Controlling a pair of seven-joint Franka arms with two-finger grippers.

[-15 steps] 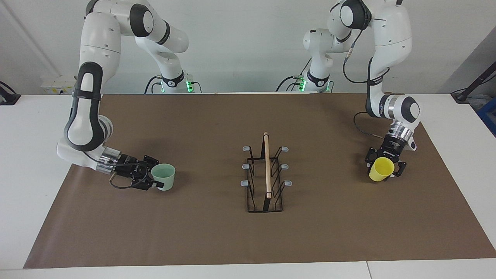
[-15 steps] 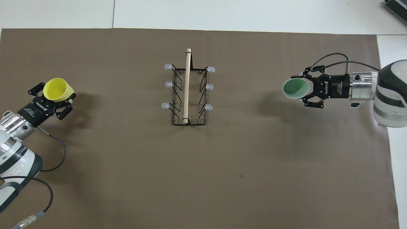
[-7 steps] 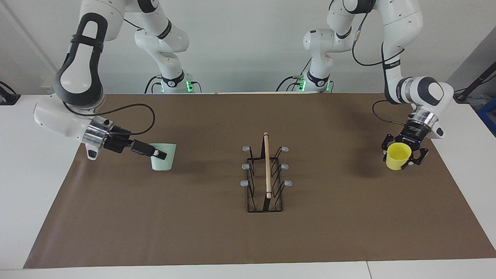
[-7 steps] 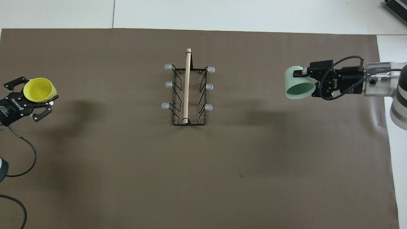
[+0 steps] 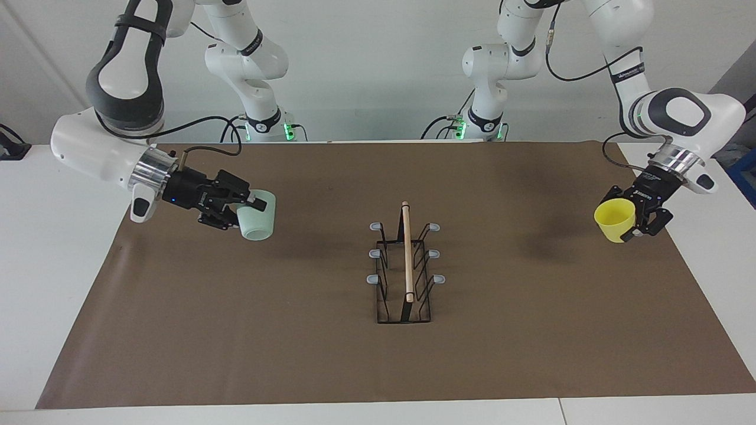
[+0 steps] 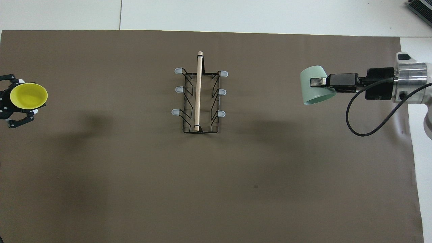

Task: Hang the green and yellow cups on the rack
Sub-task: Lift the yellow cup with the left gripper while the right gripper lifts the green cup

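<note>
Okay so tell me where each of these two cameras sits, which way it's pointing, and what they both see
Facing view: high across the table, looking at the robots; both arms show, tops cut off, right gripper holding the green cup, left gripper holding the yellow cup.
Overhead view: above the robots' end, looking steeply down; only grippers and wrists show.
Shared: the rack mid-mat, both cups lifted, none hung.

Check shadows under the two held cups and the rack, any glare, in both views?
Facing view: soft dark patches on the mat beside the green cup and yellow cup; no glare. Overhead view: blurred shadows flank the rack, nearer the robots than each cup; lighting even.
</note>
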